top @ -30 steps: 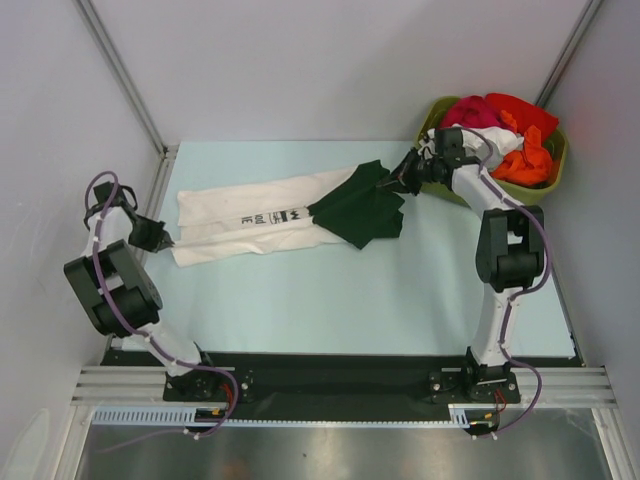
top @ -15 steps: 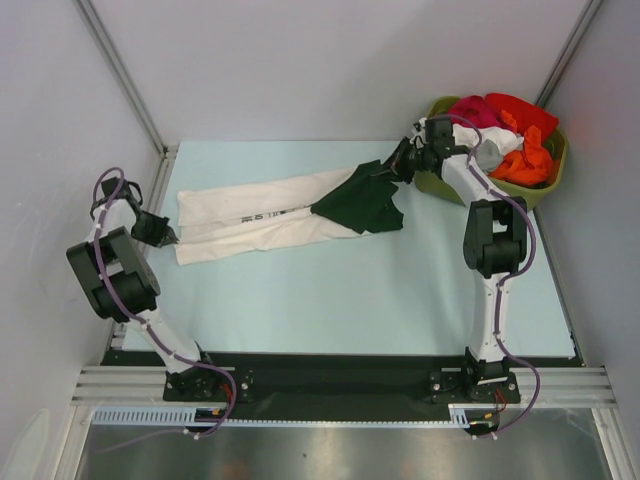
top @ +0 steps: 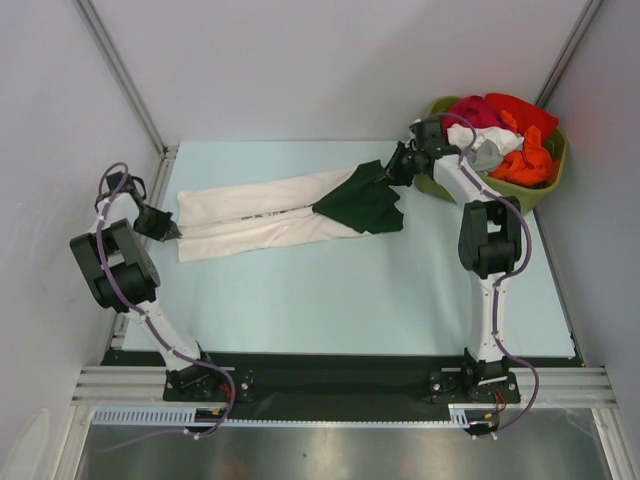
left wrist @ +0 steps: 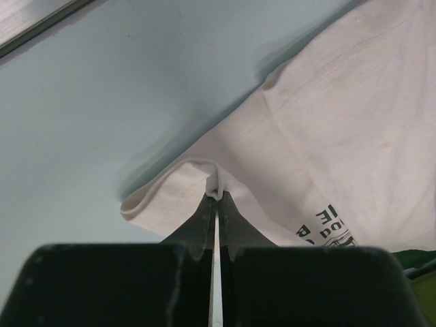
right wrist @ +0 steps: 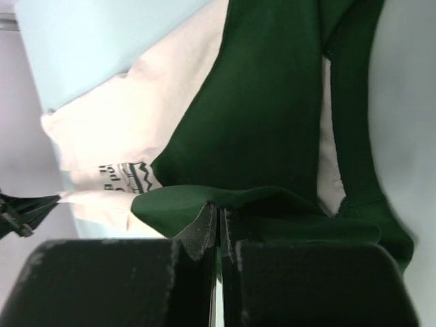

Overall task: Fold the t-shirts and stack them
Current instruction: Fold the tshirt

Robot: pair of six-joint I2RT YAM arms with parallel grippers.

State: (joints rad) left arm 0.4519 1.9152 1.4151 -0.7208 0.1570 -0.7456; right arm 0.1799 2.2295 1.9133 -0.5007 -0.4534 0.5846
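The shirt lies pulled long across the middle of the top view, the left gripper pinching its white end at the left, the right gripper pinching its green end at the upper right.

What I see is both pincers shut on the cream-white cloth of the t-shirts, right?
No. Only the left pincer is shut on the cream-white cloth; the right wrist view shows the right pincer shut on the dark green cloth.

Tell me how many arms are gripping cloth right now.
2. The left fingers pinch the cream-white end on the left; the right fingers pinch the dark green end beside the tub. Neither is hidden.
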